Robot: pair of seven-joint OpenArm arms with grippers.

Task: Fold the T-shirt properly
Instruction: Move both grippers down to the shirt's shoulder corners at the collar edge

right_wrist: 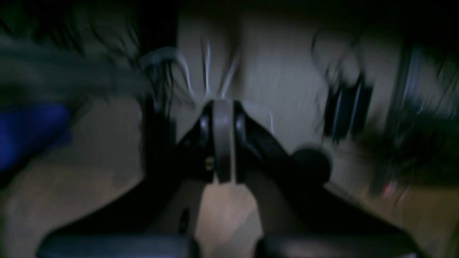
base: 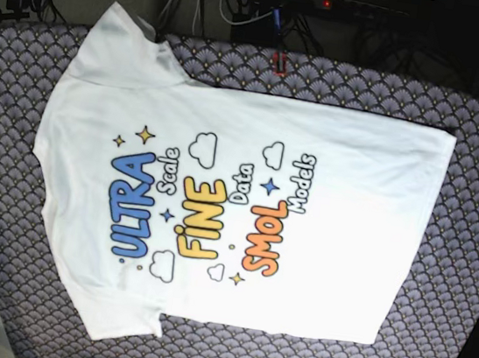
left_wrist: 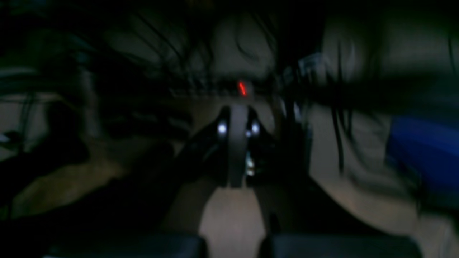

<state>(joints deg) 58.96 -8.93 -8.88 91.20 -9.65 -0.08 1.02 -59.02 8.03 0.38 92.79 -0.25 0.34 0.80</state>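
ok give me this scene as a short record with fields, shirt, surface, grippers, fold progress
shirt: white T-shirt lying flat, print side up, unfolded
print: "ULTRA FINE SMOL" lettering with clouds and stars
surface: patterned cloth under the shirt
left gripper: fingers shut, nothing held, away from the shirt
right gripper: fingers shut, nothing held
fold progress: no fold made yet
wrist views: dark and blurred

T-shirt [base: 316, 269]: matt white cloth, smooth | table cover [base: 467, 262]: patterned woven fabric, matt
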